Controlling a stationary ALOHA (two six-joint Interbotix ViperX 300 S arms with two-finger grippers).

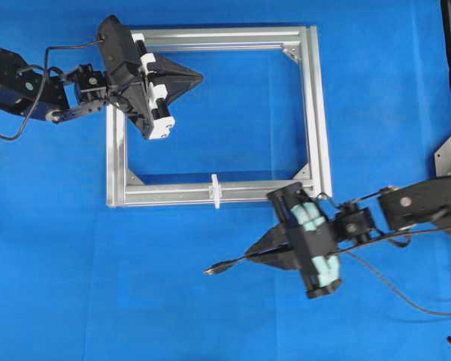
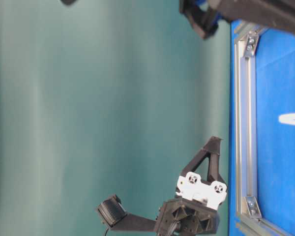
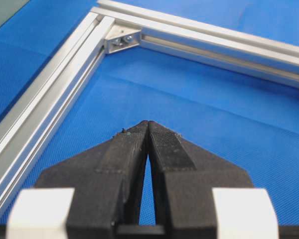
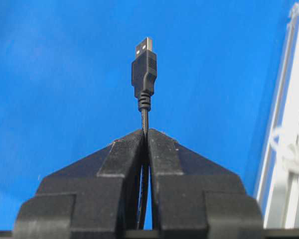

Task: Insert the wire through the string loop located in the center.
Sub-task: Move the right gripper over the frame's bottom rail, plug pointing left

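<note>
No brand, label or writing is being shown legibly in any view. The right gripper (image 1: 249, 253) is being kept clenched on the wire (image 4: 144, 79), whose cable is pinched between the two black fingers (image 4: 120, 164) of that gripper, with the dark plug and its silvery tip being carried just ahead of the fingertips; in the overhead view the plug is being pointed away from the gripper toward the lower left, above the blue table cover (image 1: 376, 90). Behind the gripper, the rest of the cable is being trailed off to the right. Just above and to the left of the held plug, well apart from it, the string loop (image 1: 216, 190) is being held upright on the near rail of the aluminium frame (image 1: 316, 113), at about the rail's middle; the wire is lying outside the frame and is not passed through the loop. Across the frame, the left gripper (image 3: 148, 123) is being kept pressed shut on nothing, its fingertips meeting above the blue cover inside the frame, near the middle of the far rail.
</note>
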